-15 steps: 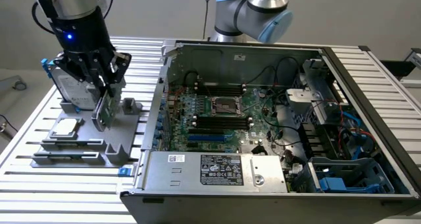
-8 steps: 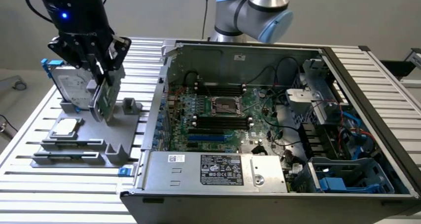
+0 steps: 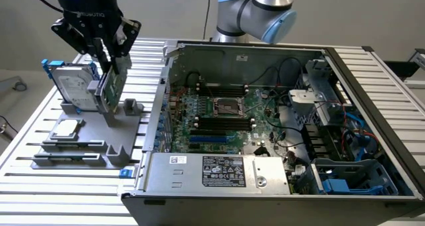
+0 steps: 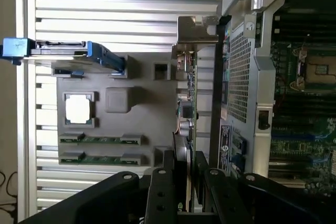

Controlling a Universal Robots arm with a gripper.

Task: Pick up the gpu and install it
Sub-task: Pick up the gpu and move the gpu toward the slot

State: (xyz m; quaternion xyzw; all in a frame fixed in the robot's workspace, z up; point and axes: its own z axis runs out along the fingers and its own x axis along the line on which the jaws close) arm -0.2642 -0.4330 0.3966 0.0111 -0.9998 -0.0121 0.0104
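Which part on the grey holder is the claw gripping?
The gpu, the upright green card clamped in the claw; the hard drive, chip and memory sticks sit untouched.

Only legible text: white "ROBOTIQ" on the black gripper body; power supply label print too small to read.

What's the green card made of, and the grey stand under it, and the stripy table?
The gpu: green circuit board, likely fibreglass with matt lacquer, plus a shiny metal end bracket. The grey stand: probably plastic, dull, even-coloured, with moulded slots. The table: looks like aluminium, pale silvery ribbed slats catching light.
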